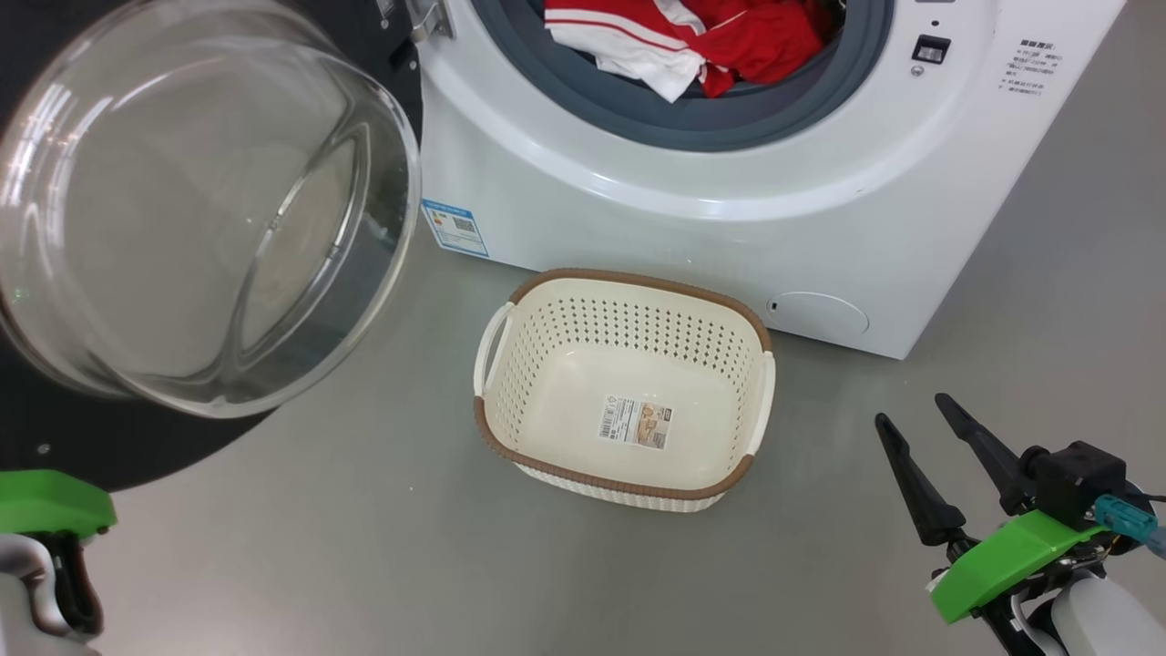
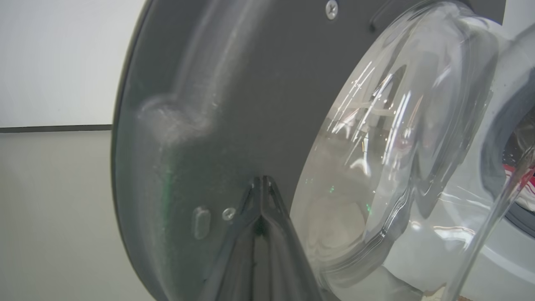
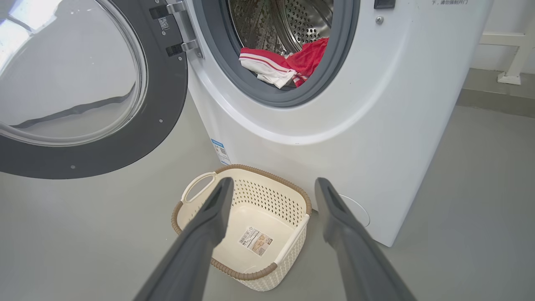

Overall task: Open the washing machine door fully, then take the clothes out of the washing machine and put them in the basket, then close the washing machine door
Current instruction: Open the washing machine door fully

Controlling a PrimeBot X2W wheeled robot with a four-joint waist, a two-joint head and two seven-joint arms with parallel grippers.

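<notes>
The washing machine [image 1: 729, 228] stands with its door [image 1: 137, 437] swung wide to the left, glass bowl [image 1: 200, 200] bulging toward me. Red and white clothes [image 1: 701, 41] lie at the drum's mouth, also seen as clothes [image 3: 284, 67] in the right wrist view. The cream basket [image 1: 629, 282] sits on the floor before the machine, holding nothing but its label. My left gripper [image 2: 261, 182] is shut, its tips at the door's dark inner face [image 2: 188, 104] beside the glass. My right gripper [image 1: 911, 410] hangs open at the lower right, above the floor right of the basket [image 3: 267, 175].
Grey floor surrounds the machine and basket. A blue energy sticker [image 1: 454, 226] and a round service flap [image 1: 820, 314] mark the machine's lower front. A white pipe frame [image 3: 514, 54] stands by the wall behind the machine's right side.
</notes>
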